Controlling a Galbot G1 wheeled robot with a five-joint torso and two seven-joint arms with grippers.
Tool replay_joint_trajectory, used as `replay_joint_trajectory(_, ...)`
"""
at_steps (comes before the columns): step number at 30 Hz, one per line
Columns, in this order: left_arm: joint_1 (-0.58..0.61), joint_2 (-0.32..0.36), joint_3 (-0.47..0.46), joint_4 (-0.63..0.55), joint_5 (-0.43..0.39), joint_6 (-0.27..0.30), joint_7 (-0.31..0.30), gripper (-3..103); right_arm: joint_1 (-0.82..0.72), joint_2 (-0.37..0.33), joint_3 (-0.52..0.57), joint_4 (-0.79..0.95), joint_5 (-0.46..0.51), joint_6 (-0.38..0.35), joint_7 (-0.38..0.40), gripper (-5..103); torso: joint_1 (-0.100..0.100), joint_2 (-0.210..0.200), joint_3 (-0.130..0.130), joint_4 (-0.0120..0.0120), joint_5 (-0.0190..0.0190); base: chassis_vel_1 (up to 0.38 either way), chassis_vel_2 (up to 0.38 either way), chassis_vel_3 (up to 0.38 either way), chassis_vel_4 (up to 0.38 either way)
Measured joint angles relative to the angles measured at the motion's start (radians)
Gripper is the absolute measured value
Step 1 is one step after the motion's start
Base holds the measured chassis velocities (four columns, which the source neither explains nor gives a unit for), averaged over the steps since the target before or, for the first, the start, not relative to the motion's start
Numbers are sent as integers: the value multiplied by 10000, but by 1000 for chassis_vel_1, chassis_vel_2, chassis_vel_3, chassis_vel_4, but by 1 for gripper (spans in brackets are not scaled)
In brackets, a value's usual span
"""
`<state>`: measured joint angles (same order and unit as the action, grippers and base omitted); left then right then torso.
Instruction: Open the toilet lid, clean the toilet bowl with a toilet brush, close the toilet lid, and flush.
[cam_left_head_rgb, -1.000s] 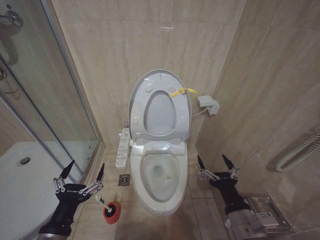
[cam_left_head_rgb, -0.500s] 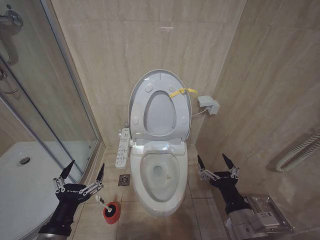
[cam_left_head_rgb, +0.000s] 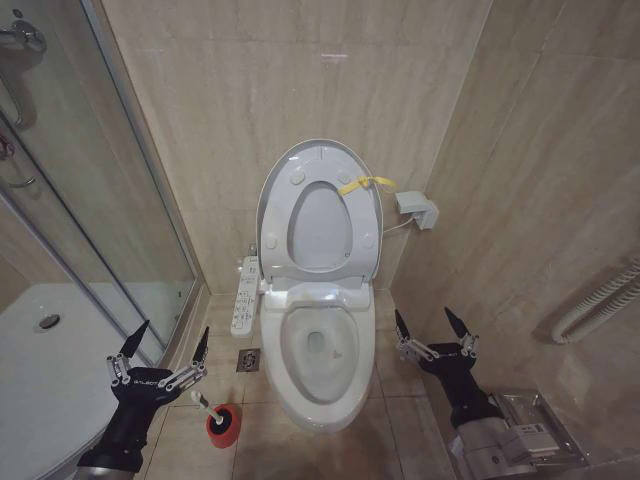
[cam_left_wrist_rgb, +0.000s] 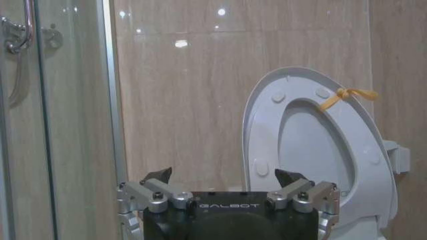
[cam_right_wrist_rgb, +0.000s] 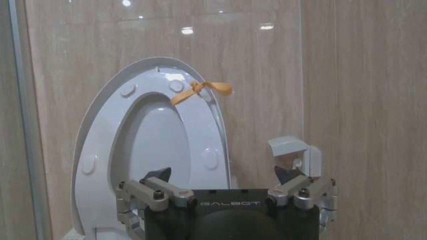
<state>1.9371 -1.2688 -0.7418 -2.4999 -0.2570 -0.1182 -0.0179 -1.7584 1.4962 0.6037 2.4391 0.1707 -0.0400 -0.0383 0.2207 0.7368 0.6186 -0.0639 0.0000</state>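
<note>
The toilet lid (cam_left_head_rgb: 320, 230) stands raised against the back wall, the ring seat up in front of it and a yellow tag (cam_left_head_rgb: 365, 184) at its rim. Below lies the open toilet bowl (cam_left_head_rgb: 322, 352) with a small pool of water. The toilet brush (cam_left_head_rgb: 204, 403) leans in its red holder (cam_left_head_rgb: 223, 425) on the floor, left of the bowl. My left gripper (cam_left_head_rgb: 168, 347) hangs open just above and left of the brush, holding nothing. My right gripper (cam_left_head_rgb: 433, 325) is open to the right of the bowl. The left wrist view has the lid (cam_left_wrist_rgb: 310, 135) ahead; so does the right wrist view (cam_right_wrist_rgb: 157, 145).
A glass shower enclosure (cam_left_head_rgb: 90, 200) closes off the left side. A control panel (cam_left_head_rgb: 245, 295) juts from the toilet's left, with a floor drain (cam_left_head_rgb: 249, 359) below it. A white wall box (cam_left_head_rgb: 417, 208) and a ribbed hose (cam_left_head_rgb: 600, 300) are on the right.
</note>
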Motion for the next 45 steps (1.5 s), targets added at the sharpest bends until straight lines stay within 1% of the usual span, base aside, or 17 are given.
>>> replay_joint_trajectory(45, 0, 0, 0, 0, 0, 0, 0, 100, 1, 0, 0, -5, 7, 0, 4, 100, 0, 0, 0, 0, 0, 0, 0, 0, 0)
